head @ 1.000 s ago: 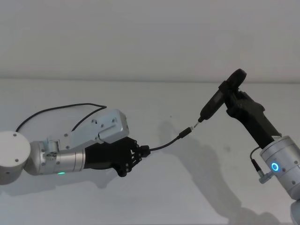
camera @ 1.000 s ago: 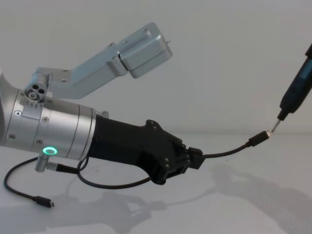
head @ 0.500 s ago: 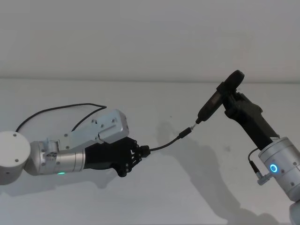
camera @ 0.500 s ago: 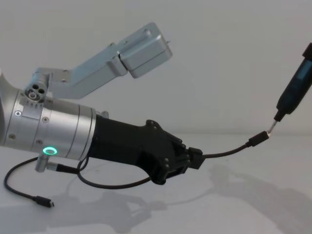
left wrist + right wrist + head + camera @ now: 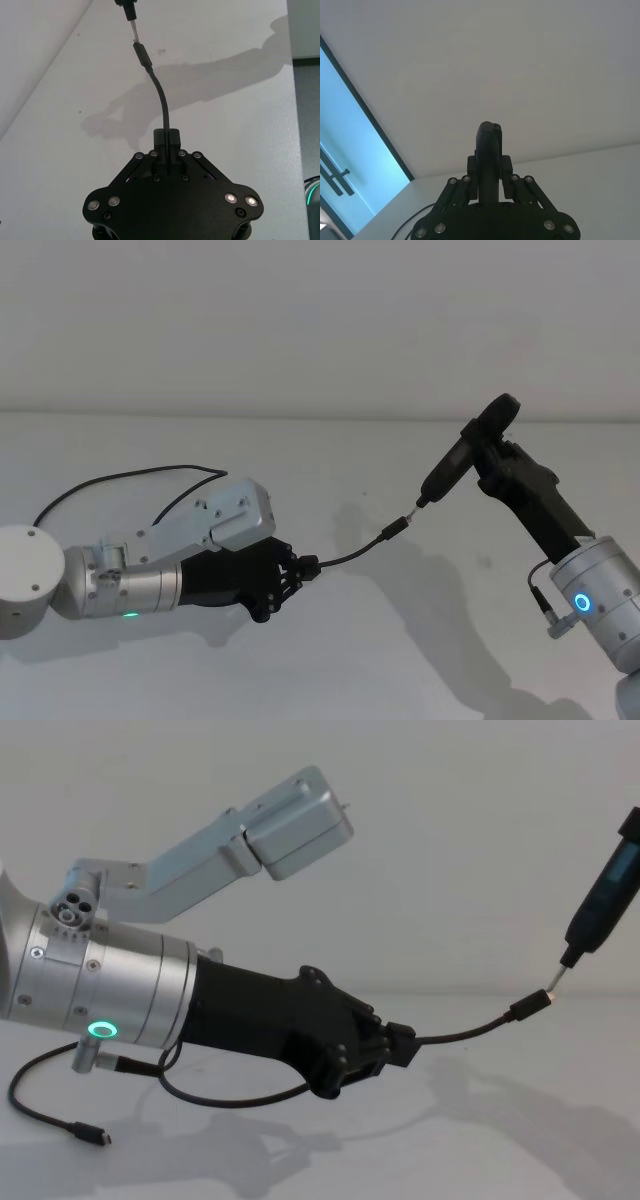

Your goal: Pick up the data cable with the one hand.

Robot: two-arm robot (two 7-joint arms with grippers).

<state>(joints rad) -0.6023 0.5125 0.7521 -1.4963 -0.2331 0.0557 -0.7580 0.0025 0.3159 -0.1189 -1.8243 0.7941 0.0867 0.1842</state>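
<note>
Above the white table [image 5: 330,660] | our left gripper [image 5: 300,568] is clenched on the data cable [image 5: 350,551] — plug aloft, meeting the pen tool [image 5: 447,467] clamped in our right gripper [image 5: 487,455] | cable looks light, floppy — we'd grip near the plug.

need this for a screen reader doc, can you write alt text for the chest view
The left gripper, black on a silver wrist with a green ring, is shut on the data cable, holding it above a white table. The cable arcs up toward the right, where its plug's silver tip meets the metal tip of a dark pen-like tool. The cable's other end trails beneath the wrist.
</note>
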